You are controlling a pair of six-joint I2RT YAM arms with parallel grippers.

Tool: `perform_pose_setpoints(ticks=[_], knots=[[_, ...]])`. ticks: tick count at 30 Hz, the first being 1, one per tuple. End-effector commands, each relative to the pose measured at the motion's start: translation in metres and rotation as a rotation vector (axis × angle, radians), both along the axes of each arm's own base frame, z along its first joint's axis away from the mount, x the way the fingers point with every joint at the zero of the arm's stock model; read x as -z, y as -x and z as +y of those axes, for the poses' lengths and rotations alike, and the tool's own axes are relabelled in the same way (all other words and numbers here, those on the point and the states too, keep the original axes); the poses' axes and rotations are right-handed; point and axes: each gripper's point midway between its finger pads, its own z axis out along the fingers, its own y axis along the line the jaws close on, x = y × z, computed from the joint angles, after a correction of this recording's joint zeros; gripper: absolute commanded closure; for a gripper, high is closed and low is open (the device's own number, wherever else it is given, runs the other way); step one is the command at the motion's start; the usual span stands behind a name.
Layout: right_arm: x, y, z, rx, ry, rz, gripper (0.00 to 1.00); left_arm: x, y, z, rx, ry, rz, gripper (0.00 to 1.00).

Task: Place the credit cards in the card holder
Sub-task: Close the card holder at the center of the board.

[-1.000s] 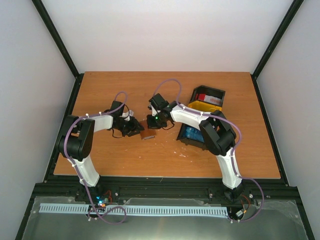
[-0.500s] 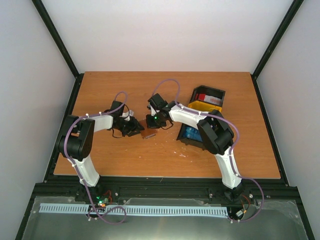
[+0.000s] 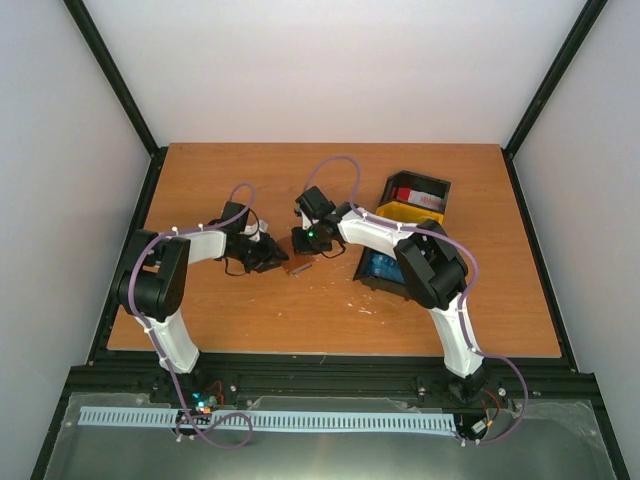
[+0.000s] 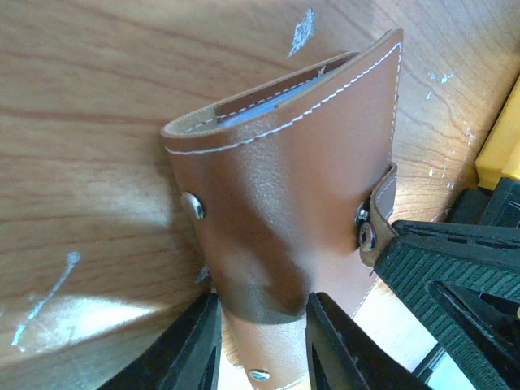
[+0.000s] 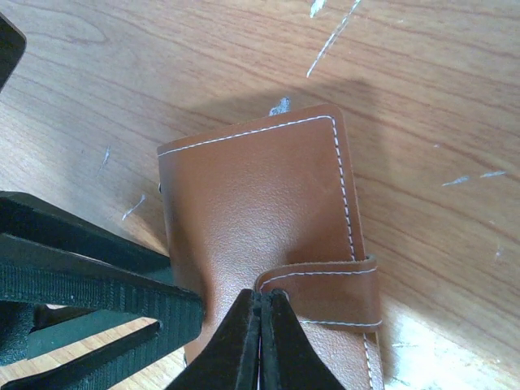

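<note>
One card holder point(image 4: 276, 203), brown leather with white stitching, sits between my two claws near the middle of the tabletop point(image 3: 220, 310), just left of the trays. It is folded over, and a sliver of grey-blue lining point(image 4: 268, 99) shows along its open edge. Small metal snaps point(image 4: 192, 205) dot its outer face. I cannot tell whether it rests on the wood or hangs just off it.

My left claw point(image 4: 262, 317) has one end of the holder between its fingers. Both are against the leather, parted only as far as the leather between them allows.

My right claw point(image 5: 260, 296) comes in from the opposite side. Its fingers are pressed together with barely a line between them, and their tips meet the end of the clasp strap point(image 5: 333, 292) that wraps round the holder's edge. The strap end is not nipped between them. In the left wrist view, one ribbed finger of this claw touches the strap right beside its snaps.

The other things point(image 3: 408, 195) I can see lie off to the right, well apart from the holder. A red and white one is in the far black tray point(image 3: 443, 188). A yellow tray point(image 3: 405, 212) lies just in front of that. Something blue in plastic fills the nearer black tray point(image 3: 362, 281), close under my right arm.
</note>
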Motion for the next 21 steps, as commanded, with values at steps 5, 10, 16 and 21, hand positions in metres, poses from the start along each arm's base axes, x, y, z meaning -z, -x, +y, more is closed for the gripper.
perform_pose_setpoints(ticks=[5, 10, 16, 21], knots=[[-0.004, -0.004, 0.001, -0.003, 0.009, -0.048, 0.97, 0.051, 0.031, 0.025, -0.050, -0.169, 0.163, 0.68], [-0.008, -0.007, -0.002, 0.010, 0.007, -0.073, 0.97, 0.053, 0.033, 0.028, -0.054, -0.184, 0.173, 0.68], [-0.009, -0.008, 0.000, 0.010, 0.002, -0.075, 0.97, 0.056, 0.034, 0.029, -0.056, -0.198, 0.185, 0.68], [-0.020, -0.013, 0.000, 0.028, -0.017, -0.120, 0.97, 0.054, 0.034, 0.029, -0.056, -0.196, 0.179, 0.68]])
